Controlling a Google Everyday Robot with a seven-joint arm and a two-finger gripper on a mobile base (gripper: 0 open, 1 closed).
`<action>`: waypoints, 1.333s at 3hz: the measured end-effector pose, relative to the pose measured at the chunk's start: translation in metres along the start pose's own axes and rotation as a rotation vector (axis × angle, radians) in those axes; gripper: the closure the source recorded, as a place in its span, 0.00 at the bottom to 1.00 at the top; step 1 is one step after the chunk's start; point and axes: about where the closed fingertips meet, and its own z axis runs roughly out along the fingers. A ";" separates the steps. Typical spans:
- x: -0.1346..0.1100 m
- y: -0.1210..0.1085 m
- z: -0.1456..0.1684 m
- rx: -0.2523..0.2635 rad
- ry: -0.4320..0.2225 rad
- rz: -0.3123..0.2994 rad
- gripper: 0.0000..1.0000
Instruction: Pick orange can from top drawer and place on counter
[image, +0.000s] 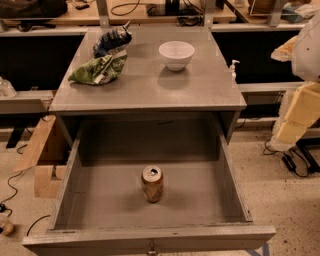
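Camera view: we are looking down onto a grey cabinet with its drawer pulled out toward the lower edge of the frame.
Orange can (152, 184): we are seeing it standing upright on the drawer floor, near the middle and a little toward the front, touching none of the walls.
Top drawer (95, 205): it is standing wide open across the lower half of the frame, and a small knob (151, 248) is showing on its front panel at the bottom edge.
Counter (150, 87): it is filling the upper middle of the frame, above the drawer.
White bowl (176, 54): it is sitting upright on the counter, right of centre toward the back.
Green bag (97, 70): it is lying crumpled on the counter's left side.
Dark bag (112, 41): it is lying just behind the green bag, touching it.
Tool (292, 125): it is hanging at the right edge of the frame, beside the cabinet and well apart from the can; we are not able to make out whether it is spread or closed, and it is holding nothing we can see.
Floor: cables (12, 187) are trailing along the lower left.
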 end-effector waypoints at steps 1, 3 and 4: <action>0.000 0.000 0.000 0.000 0.000 0.000 0.00; -0.022 -0.006 0.084 -0.028 -0.334 0.040 0.00; -0.070 -0.017 0.141 0.001 -0.656 0.029 0.00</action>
